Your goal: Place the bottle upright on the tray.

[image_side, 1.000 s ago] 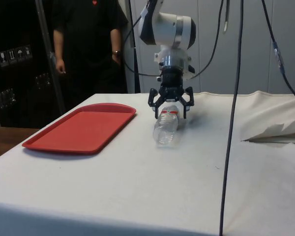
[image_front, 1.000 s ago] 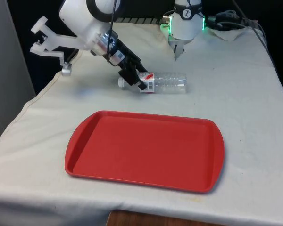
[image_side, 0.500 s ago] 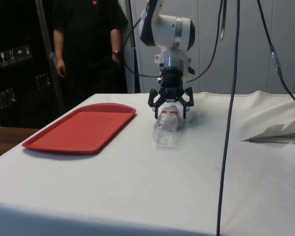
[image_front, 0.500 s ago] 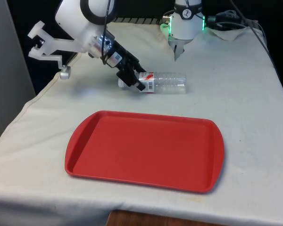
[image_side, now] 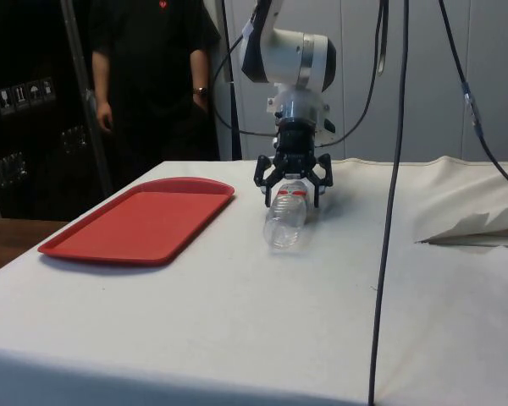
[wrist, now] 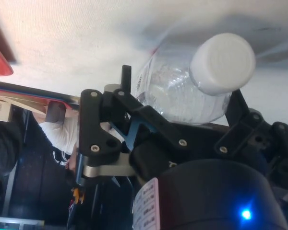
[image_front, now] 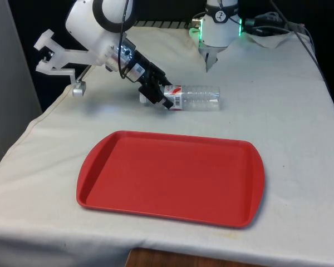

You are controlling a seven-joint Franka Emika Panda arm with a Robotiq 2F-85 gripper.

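Fingers (image_side: 271, 173) of the black gripper (image_front: 158, 96) are spread wide, one on each side of the neck end of a clear plastic water bottle (image_front: 192, 97), and they are not pressed against it. In the side view a gap shows between each finger and the bottle (image_side: 286, 216). In the wrist view the white cap (wrist: 222, 63) and the rounded shoulder of the bottle (wrist: 182, 93) sit between the two black fingers (wrist: 103, 124), the cap pointing back towards the gripper's body.

The bottle lies flat on its side on the white cloth of the worktop (image_front: 278, 111), with a red and white label (image_front: 175, 95) around it just past the fingertips and its clear body stretching away from them. The white arm (image_front: 97, 25) slopes down to the bottle at a low angle.

A red tray (image_front: 172, 177) lies flat on the worktop, near the fingers but apart from them and from the bottle. In the side view the tray (image_side: 140, 218) lies beyond one finger, and behind it a person in dark clothes (image_side: 148, 68) stands by the worktop's edge.
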